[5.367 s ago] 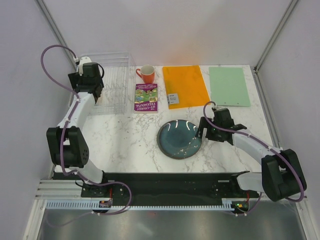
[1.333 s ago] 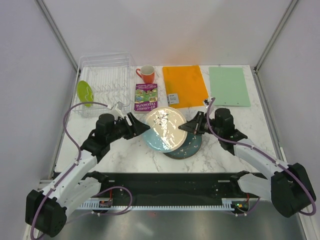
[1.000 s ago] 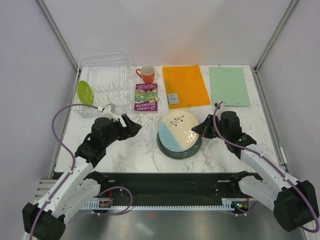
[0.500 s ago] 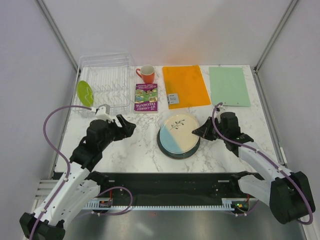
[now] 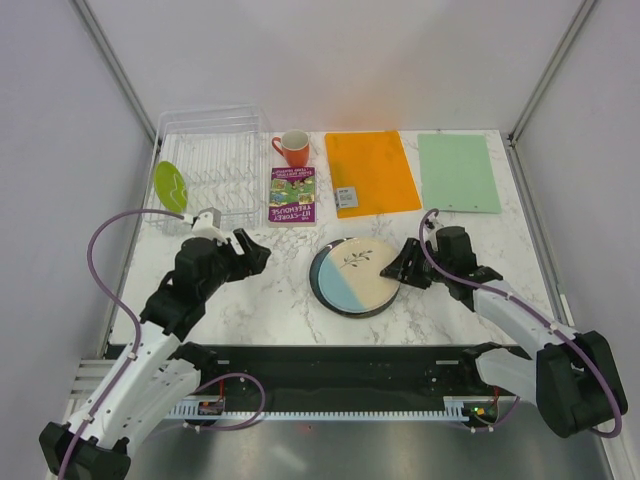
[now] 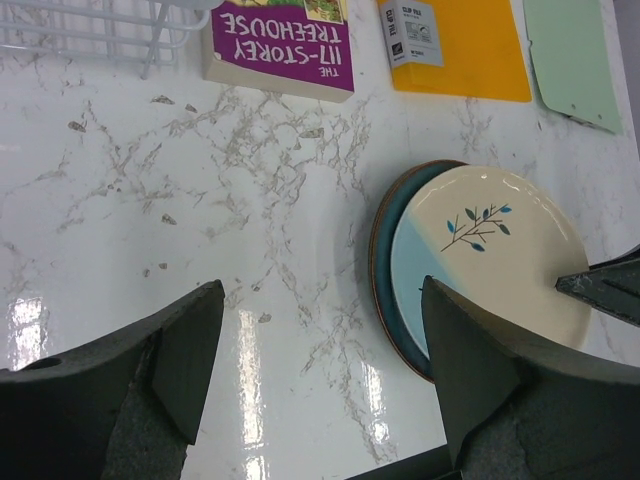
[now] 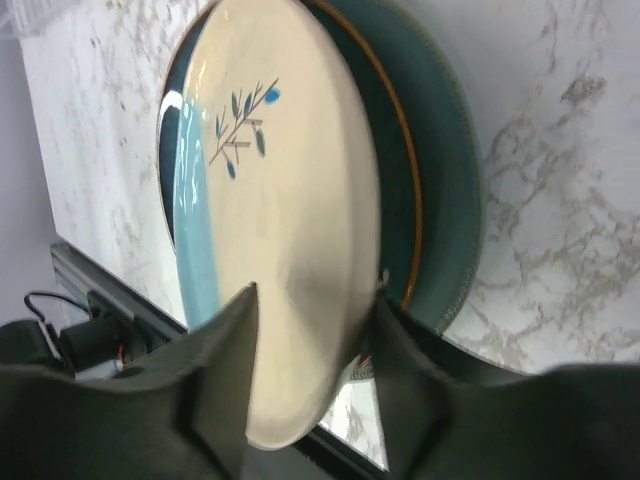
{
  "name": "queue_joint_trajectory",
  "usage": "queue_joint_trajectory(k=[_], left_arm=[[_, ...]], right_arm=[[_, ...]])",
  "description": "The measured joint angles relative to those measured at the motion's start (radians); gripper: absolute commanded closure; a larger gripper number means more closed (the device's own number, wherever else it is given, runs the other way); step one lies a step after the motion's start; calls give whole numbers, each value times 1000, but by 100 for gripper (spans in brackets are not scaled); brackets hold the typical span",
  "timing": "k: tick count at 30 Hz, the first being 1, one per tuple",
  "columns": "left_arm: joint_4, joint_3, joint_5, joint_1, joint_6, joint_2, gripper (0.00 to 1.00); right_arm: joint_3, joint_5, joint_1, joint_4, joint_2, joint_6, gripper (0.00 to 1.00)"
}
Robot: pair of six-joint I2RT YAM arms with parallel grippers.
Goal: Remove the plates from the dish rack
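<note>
We see lime-green plate (image 5: 170,186) upright at dish rack (image 5: 215,150) left edge; seating among tines unclear. Left gripper (image 6: 320,300) wide, empty, over bare marble (image 6: 150,220). Leaf-sprig plate (image 6: 490,255) lies on teal plate (image 6: 383,255), hiding most. Right gripper (image 7: 313,310) at its right rim; grip we cannot tell.
</note>
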Motion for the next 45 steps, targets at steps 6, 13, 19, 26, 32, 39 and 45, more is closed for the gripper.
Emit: queue_joint_trajectory(k=[6, 13, 19, 26, 32, 39, 45], left_arm=[[-9, 5, 0, 0, 1, 19, 15], [-16, 5, -2, 0, 8, 22, 15], [-32, 18, -24, 0, 16, 25, 15], [-40, 21, -42, 0, 17, 26, 15], [-41, 21, -52, 0, 18, 34, 15], [-42, 31, -75, 0, 28, 62, 14], [-46, 71, -111, 0, 49, 115, 9]], right_arm=[[0, 27, 2, -82, 16, -39, 21], [14, 64, 2, -146, 16, -96, 19], [68, 106, 2, -210, 16, -141, 20], [123, 116, 4, -243, 3, -163, 21], [128, 80, 13, -240, 23, -166, 21], [128, 49, 14, -220, 43, -164, 20], [128, 35, 14, -204, 58, -163, 20]])
